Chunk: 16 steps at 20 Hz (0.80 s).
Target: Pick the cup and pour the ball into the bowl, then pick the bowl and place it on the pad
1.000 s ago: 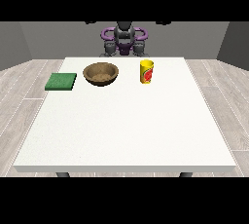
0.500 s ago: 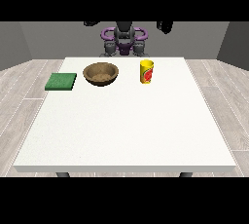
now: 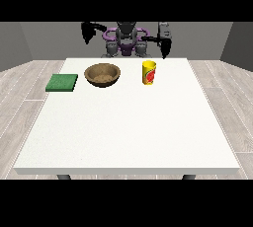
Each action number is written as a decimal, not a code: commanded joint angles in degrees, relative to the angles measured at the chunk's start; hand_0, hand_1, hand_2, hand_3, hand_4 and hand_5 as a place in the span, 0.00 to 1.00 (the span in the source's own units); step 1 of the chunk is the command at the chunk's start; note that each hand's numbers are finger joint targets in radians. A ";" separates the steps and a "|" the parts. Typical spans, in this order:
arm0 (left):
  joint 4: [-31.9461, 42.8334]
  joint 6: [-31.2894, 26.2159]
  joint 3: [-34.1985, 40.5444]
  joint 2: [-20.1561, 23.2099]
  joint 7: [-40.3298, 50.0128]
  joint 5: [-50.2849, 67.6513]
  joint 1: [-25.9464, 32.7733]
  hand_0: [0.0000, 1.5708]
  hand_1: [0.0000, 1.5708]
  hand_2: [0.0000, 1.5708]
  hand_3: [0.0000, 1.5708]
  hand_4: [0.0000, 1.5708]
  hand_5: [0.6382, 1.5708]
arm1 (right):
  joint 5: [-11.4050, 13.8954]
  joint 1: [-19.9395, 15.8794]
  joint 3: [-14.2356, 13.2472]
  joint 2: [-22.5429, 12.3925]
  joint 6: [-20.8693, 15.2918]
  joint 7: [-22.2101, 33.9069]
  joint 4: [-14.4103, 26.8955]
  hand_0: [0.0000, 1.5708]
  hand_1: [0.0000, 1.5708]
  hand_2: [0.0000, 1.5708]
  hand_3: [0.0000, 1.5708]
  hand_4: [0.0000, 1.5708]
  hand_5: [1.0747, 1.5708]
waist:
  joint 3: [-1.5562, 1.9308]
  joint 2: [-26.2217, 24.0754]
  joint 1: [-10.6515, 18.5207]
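Green pad [image 3: 62, 82] lies at the table's [image 3: 128, 132] left edge, the brown bowl [image 3: 103, 74] just right of it. Right of centre stands the yellow cup [image 3: 149, 72]. Both hands, at upper left [image 3: 87, 32] and upper right [image 3: 165, 43], hang above the far edge holding nothing; finger pose unclear.

Premises: a bare test room, not a home or kitchen. Evidence: plain grey walls [image 3: 29, 43], pale plank floor [image 3: 24, 93], one large white table [image 3: 128, 132] at centre, and a humanoid robot [image 3: 126, 41] stationed at 12 o'clock behind it
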 commanded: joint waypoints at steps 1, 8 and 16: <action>4.00 -0.96 -2.36 -0.81 -7.23 -1.51 3.70 0.00 0.00 0.00 0.00 0.00 0.96 | -0.83 -0.60 -3.98 -2.09 1.84 -2.78 5.03 0.00 0.00 0.26 0.40 0.42 0.99 | 0.00 0.68 1.22; 16.54 -0.90 2.46 1.56 -12.90 -2.54 -3.86 0.00 0.00 0.00 0.00 0.00 0.96 | -0.96 -6.18 -7.42 -3.82 3.11 -4.17 10.54 0.00 0.00 0.27 0.39 0.42 0.99 | 0.00 2.14 0.35; 28.65 -0.72 4.00 1.49 -20.30 -3.17 -4.37 0.00 0.00 0.00 0.00 0.00 0.96 | -2.96 -4.19 -9.91 -6.23 7.99 -5.65 13.53 0.00 0.00 0.26 0.37 0.41 0.98 | 0.00 -1.09 -1.25</action>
